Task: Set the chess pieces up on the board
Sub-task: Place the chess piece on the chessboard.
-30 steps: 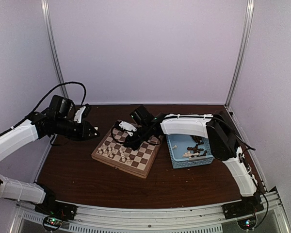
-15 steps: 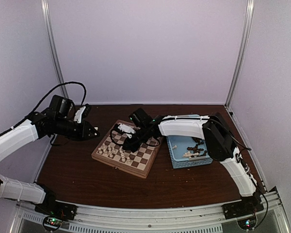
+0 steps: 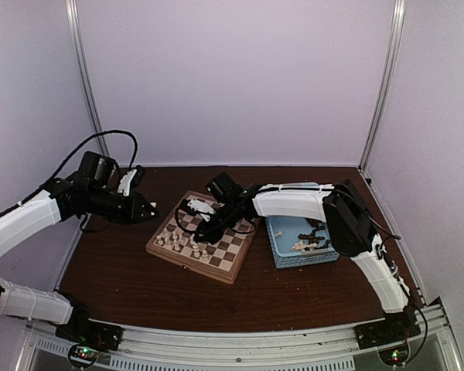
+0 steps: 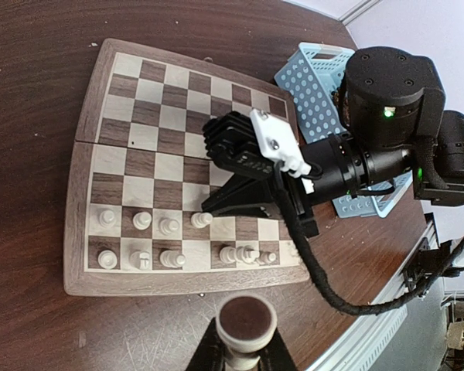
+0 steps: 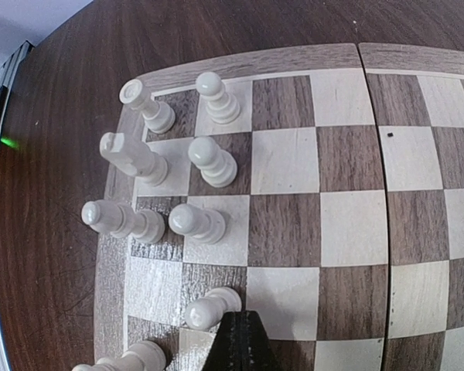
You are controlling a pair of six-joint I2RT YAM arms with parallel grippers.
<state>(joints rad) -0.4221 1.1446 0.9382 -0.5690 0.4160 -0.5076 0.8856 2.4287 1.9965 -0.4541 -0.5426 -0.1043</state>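
Note:
The board (image 3: 230, 255) lies mid-table with several cream-white chess pieces (image 3: 182, 243) in two rows along its near-left side. My left gripper (image 3: 149, 209) hovers off the board's left edge, shut on a cream-white chess piece (image 4: 247, 321) whose brown felt base faces the camera. My right gripper (image 3: 203, 229) reaches low over the board, its jaws shut and empty (image 5: 240, 332), the tip right beside a white pawn (image 5: 211, 307) in the second row. More white pieces (image 5: 209, 161) stand beyond that pawn. The board's far half (image 4: 162, 108) carries no pieces.
A light-blue perforated basket (image 3: 282, 251) sits right of the board, touching its edge, with several dark pieces (image 3: 315, 229) and cream pieces (image 3: 309, 246) inside. The right arm and its black cable (image 4: 325, 270) cross the board's right side.
The right gripper has barely moved over the board. The left arm and its held piece have stayed still.

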